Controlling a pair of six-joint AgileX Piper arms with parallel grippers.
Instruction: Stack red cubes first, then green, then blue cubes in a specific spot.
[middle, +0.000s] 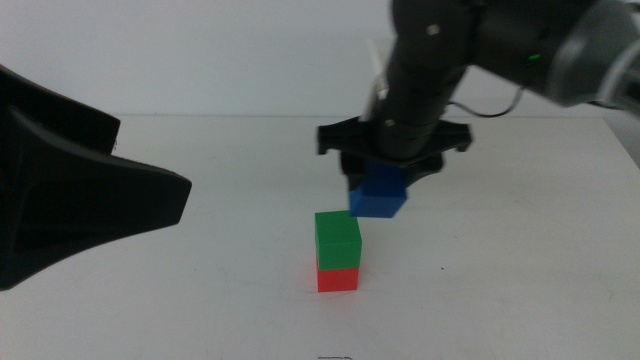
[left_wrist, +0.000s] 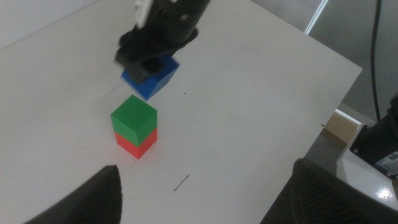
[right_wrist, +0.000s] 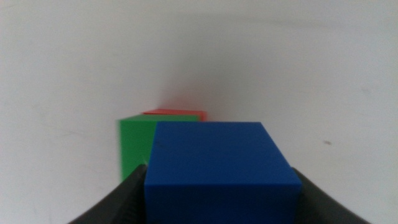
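The right gripper (middle: 385, 185), jaws clamped on the blue cube (middle: 379, 195), hovers at one o'clock from the green cube (middle: 337, 240) capping the red cube (middle: 338, 277), lining up the final tier; the left gripper (left_wrist: 205, 199) waits aside, jaws apart.

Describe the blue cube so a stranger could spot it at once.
Find the dark right arm reaching over the white table. Its hand grips the blue cube in mid-air, tilted, just above and beside the green cube stacked on the red cube. It alone is off the table.
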